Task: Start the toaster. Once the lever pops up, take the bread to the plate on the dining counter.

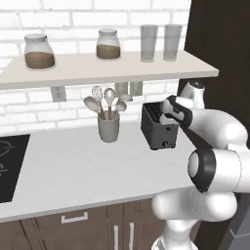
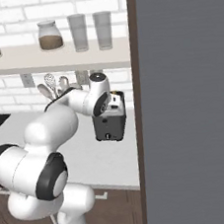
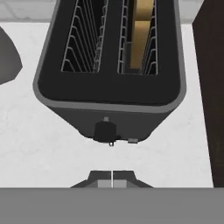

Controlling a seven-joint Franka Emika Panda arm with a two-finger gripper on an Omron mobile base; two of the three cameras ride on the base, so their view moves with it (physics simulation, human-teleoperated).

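Left of my claw (image 3: 112,178), the grey utensil cup (image 1: 108,128) stands on the table (image 1: 73,166) with spoons poking out. Straight ahead of the claw I've got the toaster (image 3: 109,74), its lever knob (image 3: 105,130) just beyond the fingertips. Claw's clenched tight, nothing between the tips. Bread (image 3: 142,33) sits deep in the slot to the right, and a dark cabinet panel (image 3: 212,87) lies beyond.

- toaster (image 3: 109,94) — dark grey, with silver wire racks in its 2 slots;
- bread (image 3: 141,30) — golden tan;
- worktop (image 1: 83,171) — pale, faintly marbled;
- brick wall (image 1: 29,105) — white;
- utensil cup (image 1: 109,129) — grey;
- 2 jars (image 1: 39,51) — brown fill
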